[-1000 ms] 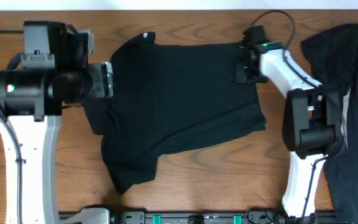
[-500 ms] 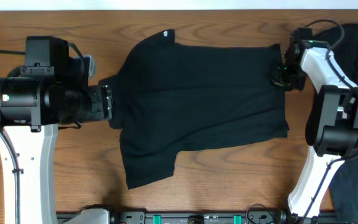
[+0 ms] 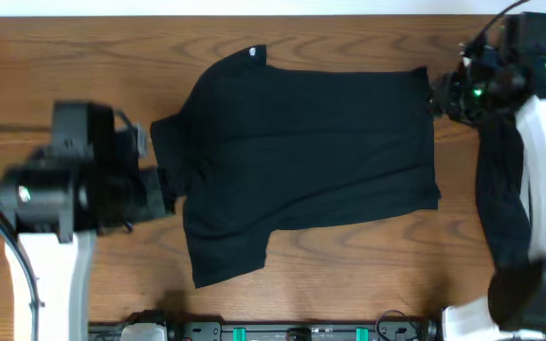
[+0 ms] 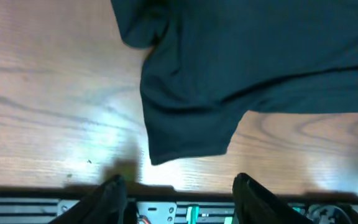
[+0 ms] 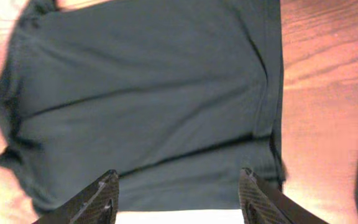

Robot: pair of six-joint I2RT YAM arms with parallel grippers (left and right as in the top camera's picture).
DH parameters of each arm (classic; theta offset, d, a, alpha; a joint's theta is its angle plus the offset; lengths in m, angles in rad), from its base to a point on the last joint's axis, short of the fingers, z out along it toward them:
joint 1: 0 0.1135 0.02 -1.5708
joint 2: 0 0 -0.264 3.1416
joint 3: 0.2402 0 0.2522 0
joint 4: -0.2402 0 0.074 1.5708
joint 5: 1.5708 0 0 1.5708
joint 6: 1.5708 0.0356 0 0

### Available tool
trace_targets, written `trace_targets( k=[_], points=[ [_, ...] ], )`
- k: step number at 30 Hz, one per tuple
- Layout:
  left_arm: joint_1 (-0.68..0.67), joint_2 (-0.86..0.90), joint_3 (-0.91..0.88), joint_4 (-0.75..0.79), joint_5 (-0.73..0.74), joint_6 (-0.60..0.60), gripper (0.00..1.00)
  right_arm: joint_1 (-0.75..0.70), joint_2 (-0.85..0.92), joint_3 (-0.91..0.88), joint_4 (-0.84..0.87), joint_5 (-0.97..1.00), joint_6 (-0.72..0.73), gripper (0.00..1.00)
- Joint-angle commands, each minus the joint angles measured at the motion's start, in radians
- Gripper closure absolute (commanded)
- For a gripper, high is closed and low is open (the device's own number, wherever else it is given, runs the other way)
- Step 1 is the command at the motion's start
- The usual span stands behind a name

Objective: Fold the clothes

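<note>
Squarely in the middle of the wooden table (image 3: 349, 275) lies the clothes (image 3: 311, 142), a black garment spread flat, with a tiny white logo (image 3: 254, 52) at its far edge and one sleeve (image 3: 226, 251) reaching toward the near-left.

A second dark cloth (image 3: 500, 199) lies along the right side, partly under the right arm and cut off by the frame. Only a narrow strip of wood separates it from the garment. A black rail (image 3: 292, 332) with green parts runs along the near edge.

The left gripper (image 4: 178, 183) has its fingers (image 4: 114, 193) spread wide with nothing between them, and bare wood shows ahead of them before the sleeve's hem. The right gripper (image 5: 179, 177) is likewise wide apart and empty, looking down on the garment.

From overhead the left arm is smeared by blur, so I cannot tell whether its tip touches the fabric at the garment's left edge. The right arm's tip sits just beside the far-right corner, with contact equally unclear. Both wrist views are soft, and the logo's lettering cannot be read.

Bare wood lies open to the far left, and in a band between the hem and the rail.
</note>
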Motion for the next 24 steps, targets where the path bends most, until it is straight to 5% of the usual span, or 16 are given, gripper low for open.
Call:
trace_targets(
  k=[1,6,10,24],
  points=[
    [-0.026,-0.090,-0.197,0.080,0.053,-0.100,0.36,0.003,-0.047,0.001,-0.042,-0.022,-0.011,0.39],
    [-0.037,-0.137,-0.520,0.286,0.072,-0.308,0.23,0.008,-0.077,0.001,-0.110,-0.023,-0.011,0.40],
    [-0.037,-0.097,-0.726,0.469,0.151,-0.389,0.24,0.020,-0.077,0.000,-0.153,-0.022,-0.012,0.42],
    [-0.037,0.168,-0.887,0.708,0.076,-0.463,0.24,0.033,-0.077,0.000,-0.175,-0.022,-0.013,0.43]
  ],
)
